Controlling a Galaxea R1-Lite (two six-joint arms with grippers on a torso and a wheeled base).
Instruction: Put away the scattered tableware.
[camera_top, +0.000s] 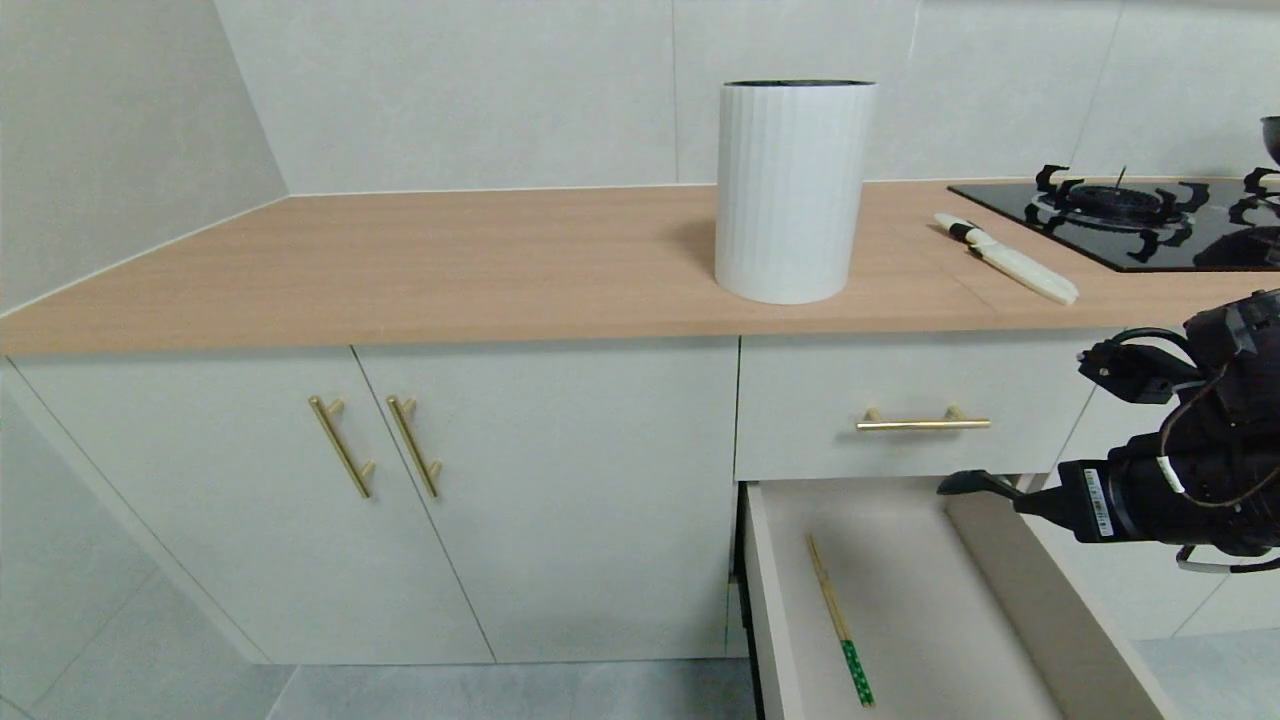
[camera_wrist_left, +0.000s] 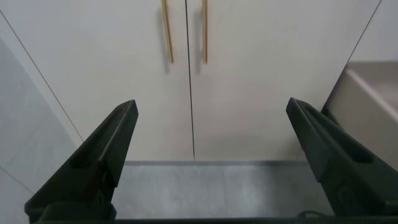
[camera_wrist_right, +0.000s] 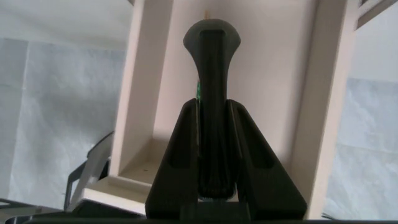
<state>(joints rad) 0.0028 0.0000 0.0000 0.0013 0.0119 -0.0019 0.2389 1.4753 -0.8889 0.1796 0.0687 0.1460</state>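
Kitchen bench (camera_top: 450, 270) with cabinets beneath it, read from left to right.

Below the left part of the bench's front edge, two cabinet doors (camera_top: 580, 500) with brass bar handles are shown shut. The left hand (camera_wrist_left: 211, 109) is held before these doors; it is released, its two fingers (camera_wrist_left: 99, 168) spread wide with nothing between them.

A white ribbed canister (camera_top: 793, 190) is stood upright on the bench, right of the middle and near the front edge.

Under that edge a closed drawer (camera_top: 900, 385) with a brass handle is seen, and directly below it an open drawer (camera_top: 1040, 600) is pulled out. A pair of chopsticks (camera_top: 838, 630) is laid on the floor of the open drawer, close to its left wall and roughly parallel to it, the green-patterned ends turned toward the drawer's front.

A knife (camera_top: 1005, 258) with a pale blade is laid aslant on the bench, between the canister and the gas hob (camera_top: 1130, 225) set at the right end near the back edge; it is apart from both.

The right hand (camera_top: 965, 484) is held at the open drawer's right wall, near the back. In the right wrist view the right hand (camera_wrist_right: 211, 37) is clenched, fingers closed on a black object, above the drawer's interior.
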